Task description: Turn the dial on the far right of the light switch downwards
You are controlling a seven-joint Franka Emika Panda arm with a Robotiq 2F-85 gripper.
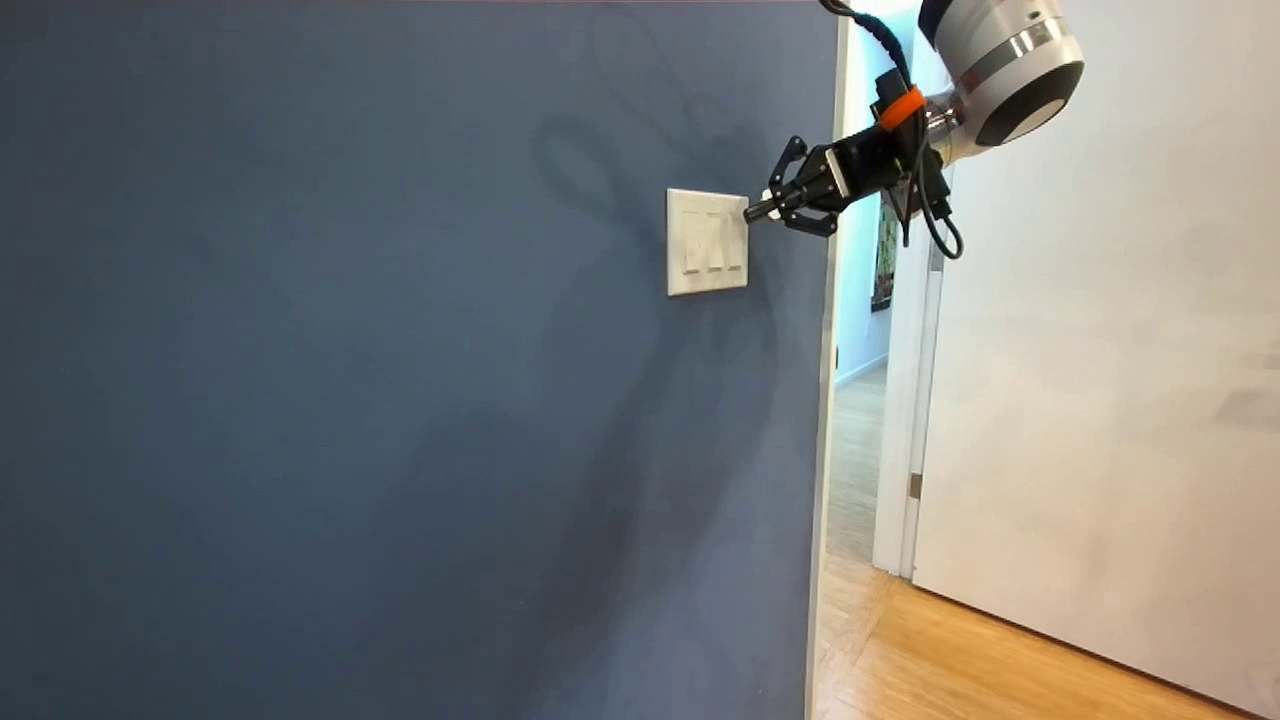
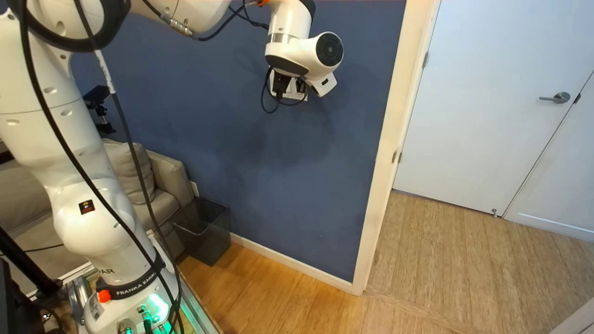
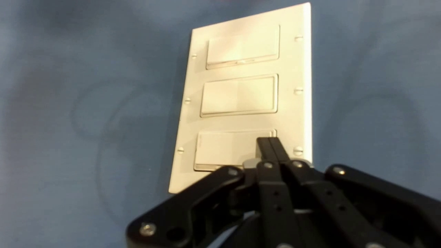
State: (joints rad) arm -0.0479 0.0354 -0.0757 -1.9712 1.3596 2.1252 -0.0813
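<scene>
A cream wall plate with three wide paddle switches is fixed to the blue wall. It fills the upper middle of the wrist view and is partly hidden behind the wrist in an exterior view. The far-right switch is the lowest one in the wrist view. My gripper is shut and empty, its fingertips pressed together. In the wrist view the fingertips overlap this switch's right end, which is its upper end on the wall. I cannot tell whether they touch it.
The other two switches lie beside it on the plate. A door frame edges the wall to the right, with a white door beyond. A sofa and a dark bin stand near the robot's base.
</scene>
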